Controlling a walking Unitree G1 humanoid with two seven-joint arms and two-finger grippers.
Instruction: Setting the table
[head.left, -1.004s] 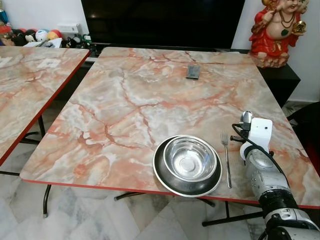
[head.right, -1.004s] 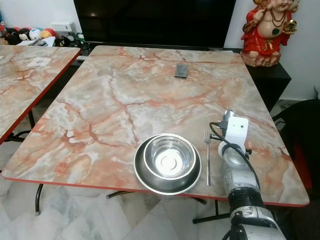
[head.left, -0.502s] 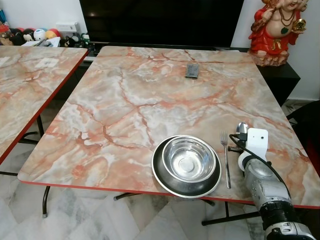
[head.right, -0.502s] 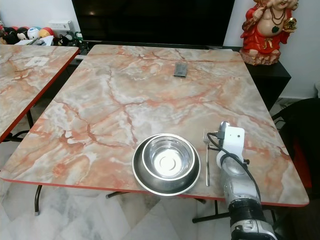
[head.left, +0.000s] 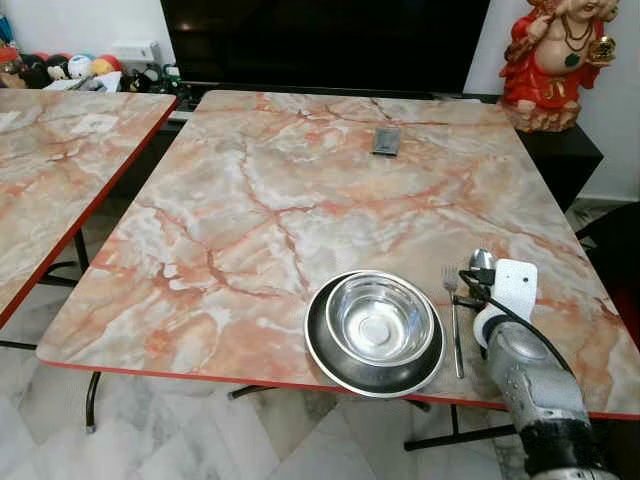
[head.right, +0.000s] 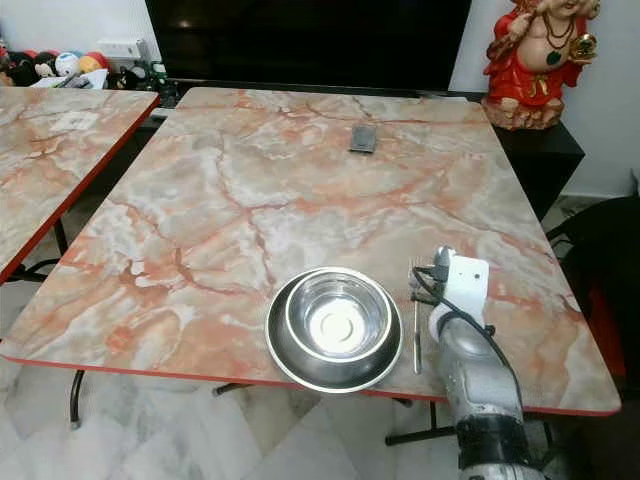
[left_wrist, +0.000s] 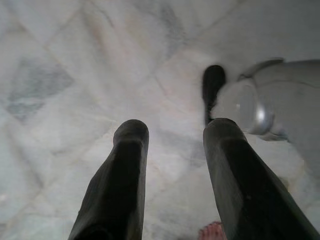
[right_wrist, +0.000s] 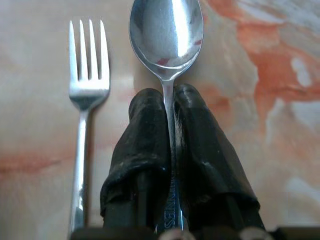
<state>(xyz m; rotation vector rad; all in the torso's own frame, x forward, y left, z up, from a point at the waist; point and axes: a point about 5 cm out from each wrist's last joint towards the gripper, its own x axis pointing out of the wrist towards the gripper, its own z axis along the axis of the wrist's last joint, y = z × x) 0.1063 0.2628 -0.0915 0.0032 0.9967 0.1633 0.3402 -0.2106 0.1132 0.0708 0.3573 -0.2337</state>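
Right pincer clenched on spoon | beside fork | left pincer released, over floor

Right gripper pinches spoon beside fork.

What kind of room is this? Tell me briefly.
Probably a home living or dining room: a marble-patterned folding table laid with a steel bowl on a plate, a large dark TV screen behind, and a red figurine on a cabinet.

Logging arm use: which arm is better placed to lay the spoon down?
Right. The right gripper already pinches the shiny metal spoon beside the metal fork; the left gripper hangs over the floor.
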